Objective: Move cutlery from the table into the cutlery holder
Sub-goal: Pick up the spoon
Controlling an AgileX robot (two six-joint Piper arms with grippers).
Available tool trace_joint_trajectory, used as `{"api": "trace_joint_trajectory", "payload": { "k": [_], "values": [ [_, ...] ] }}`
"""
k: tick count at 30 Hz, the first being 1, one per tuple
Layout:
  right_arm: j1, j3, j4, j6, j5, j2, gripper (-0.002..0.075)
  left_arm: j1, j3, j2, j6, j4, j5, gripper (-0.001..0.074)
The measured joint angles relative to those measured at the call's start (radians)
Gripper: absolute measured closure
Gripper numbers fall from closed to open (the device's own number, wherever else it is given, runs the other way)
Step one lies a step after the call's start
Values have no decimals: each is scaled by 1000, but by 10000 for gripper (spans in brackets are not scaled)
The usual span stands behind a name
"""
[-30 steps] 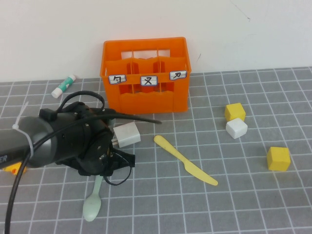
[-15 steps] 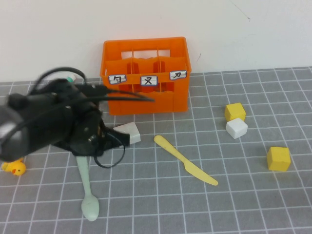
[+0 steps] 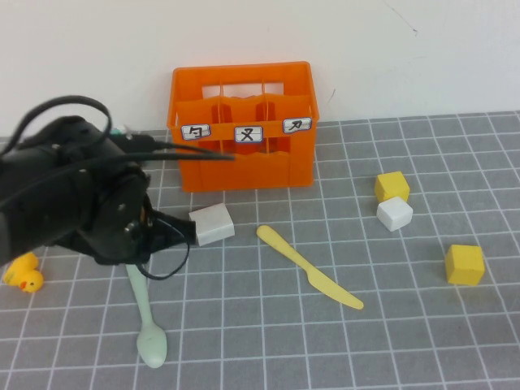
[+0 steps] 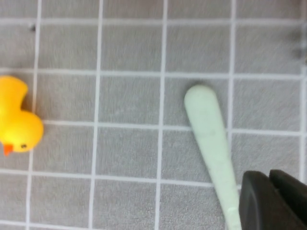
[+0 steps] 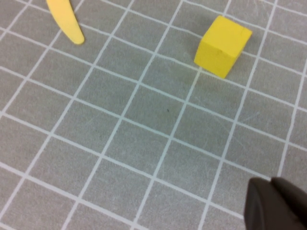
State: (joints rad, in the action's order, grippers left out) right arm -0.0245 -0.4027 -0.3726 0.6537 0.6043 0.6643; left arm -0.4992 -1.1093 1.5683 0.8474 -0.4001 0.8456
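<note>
Under the left gripper (image 3: 134,236), fingers unreadable, the spoon (image 3: 146,317) lies bowl-near; right gripper (image 5: 276,203) unclear.

The table (image 3: 406,325) is seen from high, facing twelve o'clock. Close, downward wrist views separately show the spoon (image 4: 211,143) at seven o'clock and the knife (image 5: 64,19) at centre

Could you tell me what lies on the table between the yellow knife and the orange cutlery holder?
Only bare table separates the knife from the cutlery holder, as the high view shows.
</note>
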Motion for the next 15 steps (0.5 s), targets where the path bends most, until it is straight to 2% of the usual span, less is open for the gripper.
{"api": "trace_joint_trajectory", "payload": {
  "k": [5, 9, 12, 15],
  "values": [
    [0, 0, -3, 0, 0, 0, 729, 0, 0, 59, 12, 9, -8, 665],
    [0, 0, -4, 0, 6, 0, 729, 7, 0, 98, 40, 17, -42, 565],
    [0, 0, -5, 2, 14, 0, 729, 43, 0, 120, 72, 35, -60, 507],
    [0, 0, -11, 2, 19, 0, 729, 103, 0, 132, 76, 91, -82, 486]
  ]
}}
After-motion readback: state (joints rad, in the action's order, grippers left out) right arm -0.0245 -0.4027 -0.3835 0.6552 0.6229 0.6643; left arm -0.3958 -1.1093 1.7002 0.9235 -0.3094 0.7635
